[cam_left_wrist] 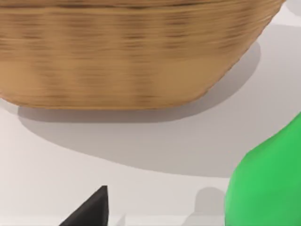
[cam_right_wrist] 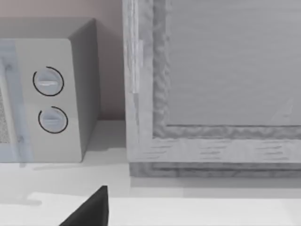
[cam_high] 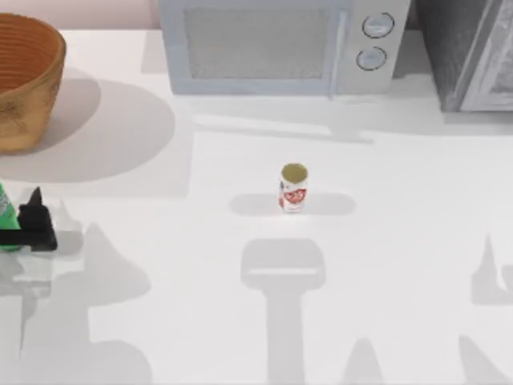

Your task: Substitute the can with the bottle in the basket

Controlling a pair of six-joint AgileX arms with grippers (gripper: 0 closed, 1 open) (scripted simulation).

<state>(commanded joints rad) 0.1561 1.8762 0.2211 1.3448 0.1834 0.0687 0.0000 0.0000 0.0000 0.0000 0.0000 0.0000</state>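
The can [cam_high: 293, 188], white with red markings and a gold top, stands upright in the middle of the table. The wicker basket [cam_high: 28, 88] sits at the far left corner and looms close in the left wrist view [cam_left_wrist: 131, 56]. My left gripper [cam_high: 24, 212] hovers at the table's left edge, in front of the basket, open. The green bottle [cam_high: 6, 215] stands right beside it. In the left wrist view the bottle [cam_left_wrist: 268, 183] is at the lower right, well apart from the one dark finger [cam_left_wrist: 90, 211] in view, and I cannot tell whether it is between the fingers.
A microwave [cam_high: 280, 44] stands along the back edge, with a grey cabinet [cam_high: 473, 52] to its right. The right wrist view faces both, cabinet [cam_right_wrist: 211, 84] and microwave [cam_right_wrist: 51, 99], with one finger [cam_right_wrist: 90, 210] of my parked right arm at the bottom.
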